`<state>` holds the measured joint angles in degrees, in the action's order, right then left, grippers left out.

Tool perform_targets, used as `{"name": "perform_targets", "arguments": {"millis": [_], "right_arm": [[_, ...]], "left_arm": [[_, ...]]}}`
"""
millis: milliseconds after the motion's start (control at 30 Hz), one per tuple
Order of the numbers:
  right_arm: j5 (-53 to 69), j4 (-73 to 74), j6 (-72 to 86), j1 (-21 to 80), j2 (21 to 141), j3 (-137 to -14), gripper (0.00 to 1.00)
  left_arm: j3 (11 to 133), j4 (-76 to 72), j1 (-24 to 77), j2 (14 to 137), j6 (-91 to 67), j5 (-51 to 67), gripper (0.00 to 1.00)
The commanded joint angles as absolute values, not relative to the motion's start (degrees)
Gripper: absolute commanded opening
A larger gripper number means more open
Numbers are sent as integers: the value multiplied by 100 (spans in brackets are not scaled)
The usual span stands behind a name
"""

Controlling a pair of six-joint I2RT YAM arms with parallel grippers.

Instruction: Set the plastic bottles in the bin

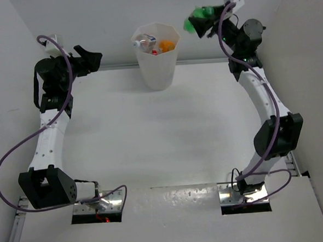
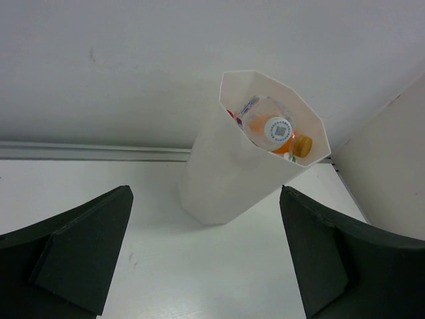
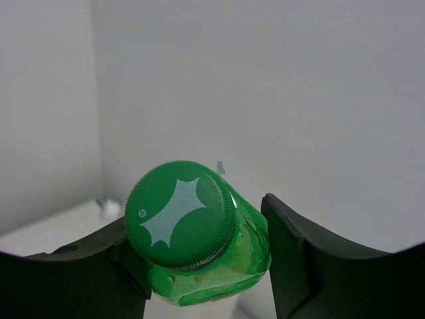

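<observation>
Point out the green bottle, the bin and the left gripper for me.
green bottle (image 3: 180, 214): right wrist view, middle of its green cap.
bin (image 1: 158, 72): top external view, front outer wall below the rim.
left gripper (image 1: 95, 58): top external view, midway between its fingertips.

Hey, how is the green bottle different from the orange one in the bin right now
The green bottle is clamped in the right gripper, raised to the right of the bin. The orange bottle sits inside the bin, held by nothing. The first has a green body and cap, the second an orange body. Both are small plastic bottles.
</observation>
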<state>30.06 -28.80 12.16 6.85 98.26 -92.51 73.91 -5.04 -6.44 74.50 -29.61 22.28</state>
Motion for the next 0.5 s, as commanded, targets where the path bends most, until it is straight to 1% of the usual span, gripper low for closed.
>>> {"name": "perform_targets", "arguments": {"millis": [0, 33, 67, 100, 133, 267, 333, 400, 433, 467], "right_arm": [[2902, -3067, 1556, 1028, 10194, -10216, 5], [2848, -2998, 1503, 1124, 10604, -10422, 5], [2787, -2962, 1451, 1186, 10756, -10607, 5], [2647, -2953, 1450, 1326, 10897, -11209, 5], [2532, -2918, 1381, 1379, 11368, -11380, 5], [2198, -2769, 1152, 1591, 12197, -12530, 5], [2040, -2725, 862, 1678, 12497, -12821, 5], [1916, -2830, 607, 1740, 12674, -12823, 5], [1899, -2839, 537, 1758, 12700, -12823, 7], [1881, -2830, 432, 1784, 12770, -12815, 13]], "left_arm": [[7277, -765, -729, 7277, -3120, 2355, 100], [7277, -765, -729, 7277, -3120, 2416, 100], [7277, -765, -729, 7277, -3172, 2417, 100], [7277, -765, -782, 7277, -3173, 2417, 100], [7277, -765, -782, 7277, -3173, 2469, 100], [7172, -834, -835, 7277, -3278, 2522, 100], [7084, -896, -835, 7277, -3357, 2593, 100], [7022, -896, -888, 7277, -3357, 2593, 100], [6970, -896, -888, 7277, -3357, 2593, 100], [6970, -896, -888, 7225, -3357, 2593, 100]]}}
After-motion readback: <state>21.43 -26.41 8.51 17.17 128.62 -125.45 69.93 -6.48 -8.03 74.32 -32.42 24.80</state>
